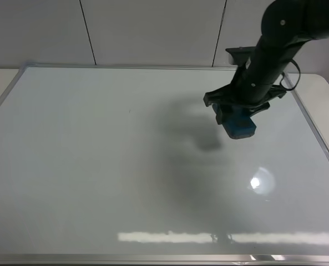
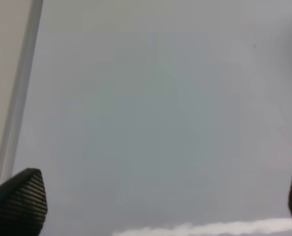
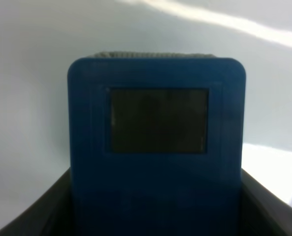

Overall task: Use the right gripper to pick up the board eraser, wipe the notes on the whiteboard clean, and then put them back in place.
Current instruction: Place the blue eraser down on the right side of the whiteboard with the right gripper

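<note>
Pinching the eraser (image 1: 239,125) between its fingers, the right gripper (image 1: 237,113) hangs above the whiteboard (image 1: 97,166); left gripper (image 2: 150,206) fingers spread.

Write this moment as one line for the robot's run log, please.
right gripper: shut on board eraser, above whiteboard | notes: none visible | left gripper: open, empty
</note>
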Robot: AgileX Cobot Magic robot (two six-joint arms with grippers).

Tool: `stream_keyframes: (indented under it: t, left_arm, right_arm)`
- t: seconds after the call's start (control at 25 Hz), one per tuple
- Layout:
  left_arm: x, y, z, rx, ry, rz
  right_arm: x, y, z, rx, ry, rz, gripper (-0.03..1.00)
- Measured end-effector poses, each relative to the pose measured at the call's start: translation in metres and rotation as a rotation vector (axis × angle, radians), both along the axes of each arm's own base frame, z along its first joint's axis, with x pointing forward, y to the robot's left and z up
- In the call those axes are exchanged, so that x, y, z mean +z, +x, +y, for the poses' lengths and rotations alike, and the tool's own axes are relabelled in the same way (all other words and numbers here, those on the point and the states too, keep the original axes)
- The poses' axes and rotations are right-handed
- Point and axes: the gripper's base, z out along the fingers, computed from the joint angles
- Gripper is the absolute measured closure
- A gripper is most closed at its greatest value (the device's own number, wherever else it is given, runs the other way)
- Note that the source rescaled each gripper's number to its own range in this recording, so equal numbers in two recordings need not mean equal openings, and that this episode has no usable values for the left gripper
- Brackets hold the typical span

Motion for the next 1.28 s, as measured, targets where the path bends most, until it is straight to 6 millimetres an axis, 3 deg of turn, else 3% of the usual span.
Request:
stream_keyframes:
  t: [0.24, 0.48, 0.64, 0.96, 1.28]
  left_arm:
    - [0.000, 0.000, 0.000, 0.000, 0.000, 0.000]
    - [0.000, 0.000, 0.000, 0.000, 0.000, 0.000]
    - [0.000, 0.000, 0.000, 0.000, 0.000, 0.000]
    - [0.000, 0.000, 0.000, 0.000, 0.000, 0.000]
    - [0.000, 0.000, 0.000, 0.000, 0.000, 0.000]
  right_arm:
    - [-0.007, -0.038, -0.065, -0.128, -0.004, -0.018, 0.97]
    - [-0.028, -0.063, -0.101, -0.219, -0.007, -0.043, 0.97]
    - [-0.039, -0.071, -0.106, -0.192, -0.017, -0.064, 0.97]
    - [-0.040, -0.065, -0.106, -0.127, -0.025, -0.131, 0.97]
    - [-0.068, -0.063, -0.104, -0.143, -0.030, -0.019, 0.97]
